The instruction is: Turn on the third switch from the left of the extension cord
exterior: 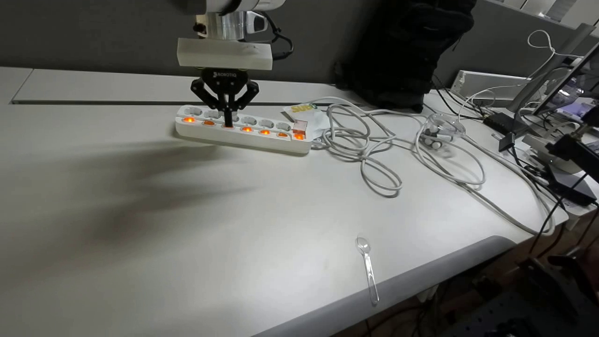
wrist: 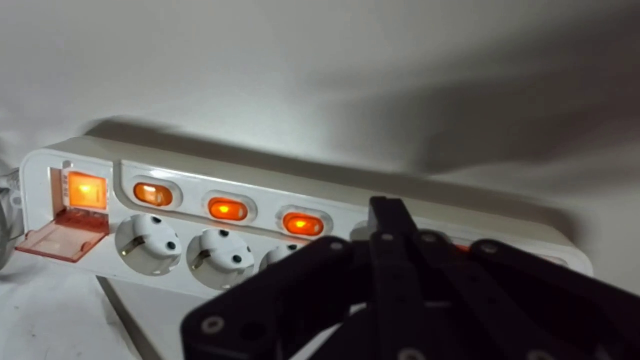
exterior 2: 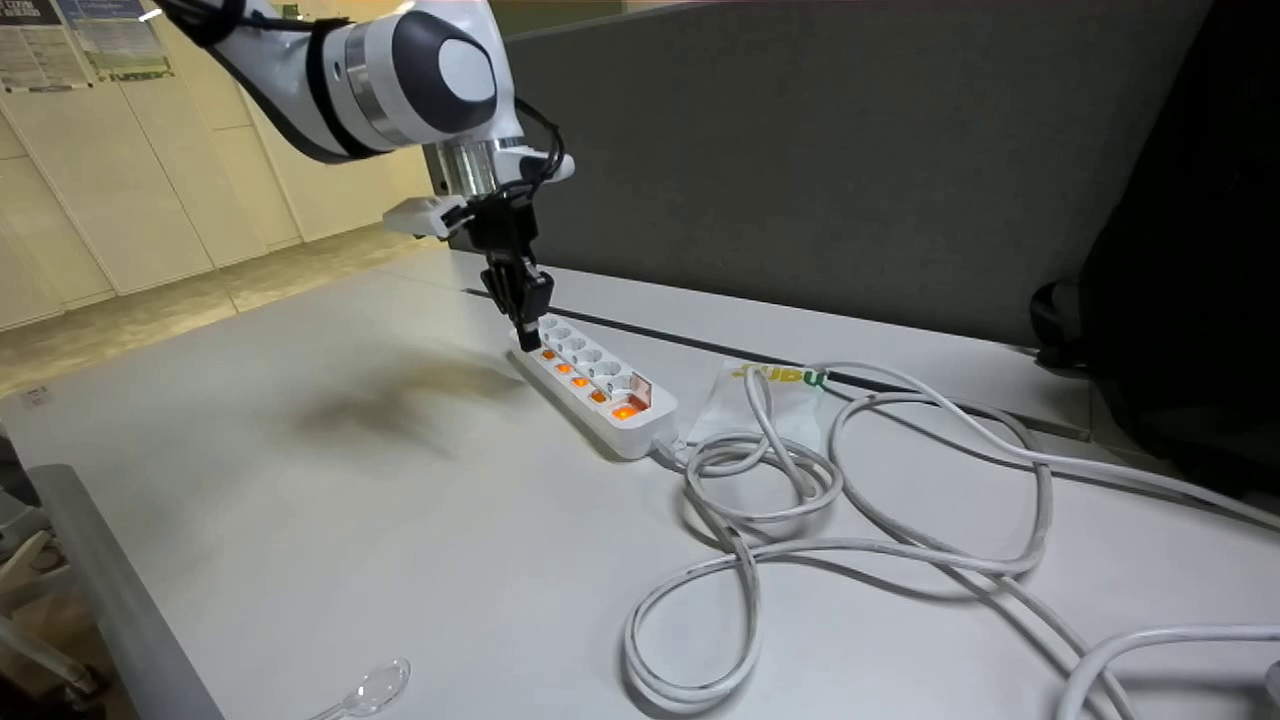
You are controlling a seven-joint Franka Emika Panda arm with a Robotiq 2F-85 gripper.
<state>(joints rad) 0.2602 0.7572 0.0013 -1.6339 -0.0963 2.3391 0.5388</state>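
You have the jaws closed with nothing visible between them, probably as one slim prod for pressing down, their tip at the mostly hidden third switch [exterior: 224,126] from the left on the extension cord [exterior: 243,139], which lies switches-up toward the far side of the tabletop [exterior: 281,201], contact unclear.

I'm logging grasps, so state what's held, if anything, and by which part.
Nothing is held; the gripper is shut, its tip down at the power strip.
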